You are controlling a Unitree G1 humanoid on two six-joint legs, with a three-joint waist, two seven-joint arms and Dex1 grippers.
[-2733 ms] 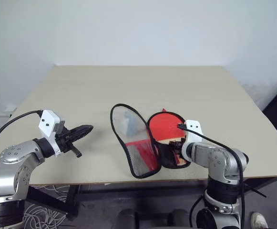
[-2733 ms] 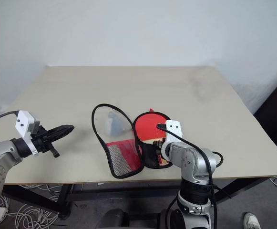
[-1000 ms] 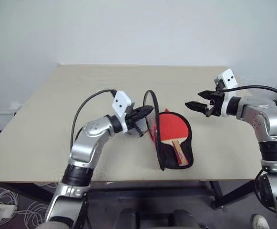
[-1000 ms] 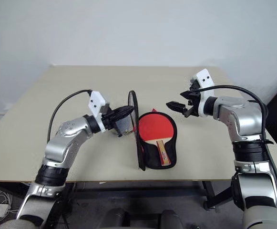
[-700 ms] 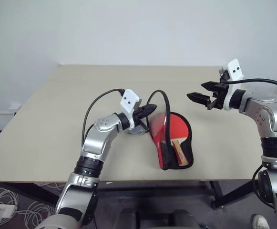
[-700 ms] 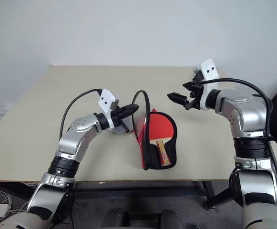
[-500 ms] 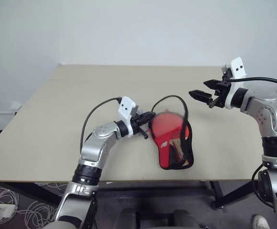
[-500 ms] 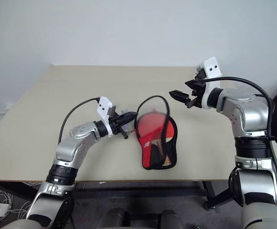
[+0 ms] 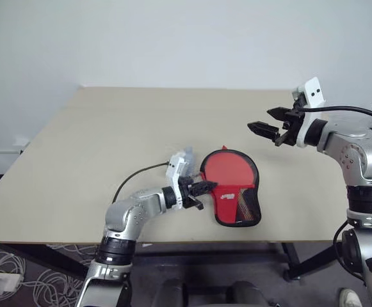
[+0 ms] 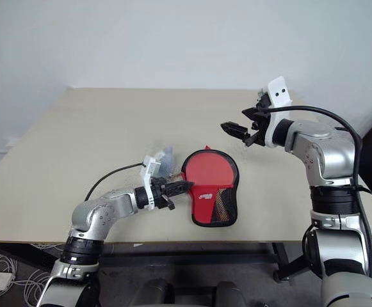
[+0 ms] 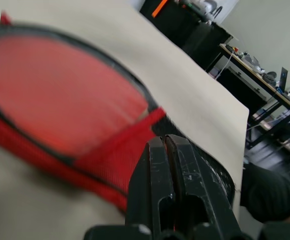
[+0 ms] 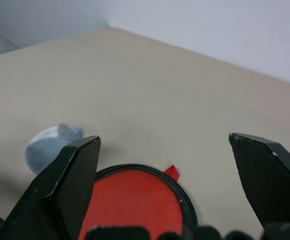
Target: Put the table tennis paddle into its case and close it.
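1. Since the case point(image 9: 234, 194) lies folded over near the desk's point(image 9: 109, 128) front edge, with the table tennis paddle presumably hidden inside, zipping is judged the step in hand.
2. The left gripper point(image 9: 202, 188) is seen with fingers pressed together at the case's left rim; no fabric is pinched.
3. The right gripper point(image 9: 262, 127) is held spread wide and empty above the desk's right side.
4. The rim should be pinned flat while the zip pull is sought.

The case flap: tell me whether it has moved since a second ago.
Yes. The case flap stood upright on the table then; now it lies folded flat over the paddle, with the shut left gripper at its left edge.
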